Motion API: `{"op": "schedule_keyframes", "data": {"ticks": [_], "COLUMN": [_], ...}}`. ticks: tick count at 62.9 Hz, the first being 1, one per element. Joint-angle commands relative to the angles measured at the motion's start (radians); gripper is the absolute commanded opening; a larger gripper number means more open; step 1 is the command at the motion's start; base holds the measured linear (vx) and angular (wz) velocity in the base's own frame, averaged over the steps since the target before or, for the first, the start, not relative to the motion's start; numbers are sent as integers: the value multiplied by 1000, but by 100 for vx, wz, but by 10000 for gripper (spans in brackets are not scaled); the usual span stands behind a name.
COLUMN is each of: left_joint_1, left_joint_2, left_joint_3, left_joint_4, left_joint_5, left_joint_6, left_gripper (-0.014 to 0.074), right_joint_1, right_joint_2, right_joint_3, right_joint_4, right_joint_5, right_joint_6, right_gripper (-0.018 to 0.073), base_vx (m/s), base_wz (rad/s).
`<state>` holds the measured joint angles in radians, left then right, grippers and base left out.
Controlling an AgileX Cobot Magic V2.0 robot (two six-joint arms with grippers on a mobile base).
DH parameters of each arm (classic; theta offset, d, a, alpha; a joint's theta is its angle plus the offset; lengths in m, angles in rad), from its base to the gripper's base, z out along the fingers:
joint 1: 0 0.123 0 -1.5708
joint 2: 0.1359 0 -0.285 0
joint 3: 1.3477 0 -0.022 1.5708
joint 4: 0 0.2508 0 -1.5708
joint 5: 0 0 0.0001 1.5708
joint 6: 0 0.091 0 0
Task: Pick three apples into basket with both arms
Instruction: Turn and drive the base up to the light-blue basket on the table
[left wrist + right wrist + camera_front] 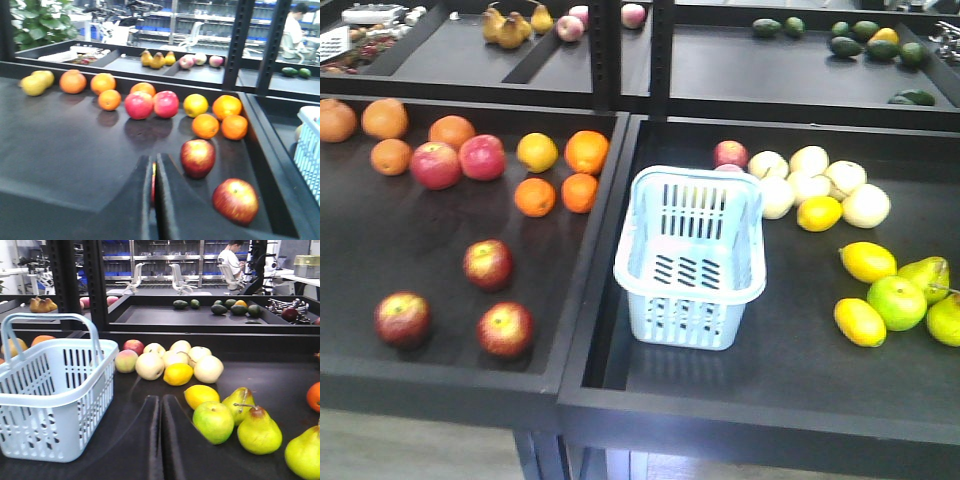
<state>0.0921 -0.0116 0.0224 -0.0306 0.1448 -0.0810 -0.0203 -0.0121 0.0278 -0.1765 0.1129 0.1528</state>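
Note:
Three dull dark-red apples lie in the left tray: one (488, 264) further back, one (403, 319) at front left and one (505, 329) at front right. The pale blue basket (688, 325) stands in the right tray with nothing in it. No gripper shows in the front view. My left gripper (153, 159) is shut and hovers low over the left tray; two apples (198, 157) (235, 200) lie to its right, and a red sliver of a third (153, 182) shows through the slit. My right gripper (160, 399) is shut, to the right of the basket (66, 397).
Oranges (581, 152) and two glossy red apples (436, 165) lie behind the apples. Pale fruits (809, 175), lemons (866, 262), a green apple (213, 421) and pears (259, 430) fill the right tray's right side. A raised divider (595, 260) separates the trays. A rear shelf (620, 95) stands behind.

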Motion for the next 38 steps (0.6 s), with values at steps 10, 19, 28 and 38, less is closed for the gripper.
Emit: {"op": "schedule_keyframes", "data": {"ticks": [10, 19, 28, 38], "left_joint_1": [-1, -1, -1, -1], "left_joint_2": [-15, -15, -15, -15], "left_joint_3": [9, 9, 9, 9], "left_joint_4": [-7, -7, -7, -7], "left_joint_5": [-81, -81, -81, -81], "left_joint_6": [-5, -5, -5, -5], "left_gripper": [-6, -6, -6, -6], "right_joint_1": [-3, -3, -3, -3], "right_joint_2": [-12, -12, -12, -12], "right_joint_3": [14, 14, 14, 14], "right_joint_4": [-7, -7, -7, -7], "right_joint_5": [-77, -77, -77, -77], "right_joint_6": [-3, -3, -3, -3], "right_gripper": [-4, -4, -4, -4], "base_vx": [13, 13, 13, 12], "base_wz": [-19, -16, -13, -11]}}
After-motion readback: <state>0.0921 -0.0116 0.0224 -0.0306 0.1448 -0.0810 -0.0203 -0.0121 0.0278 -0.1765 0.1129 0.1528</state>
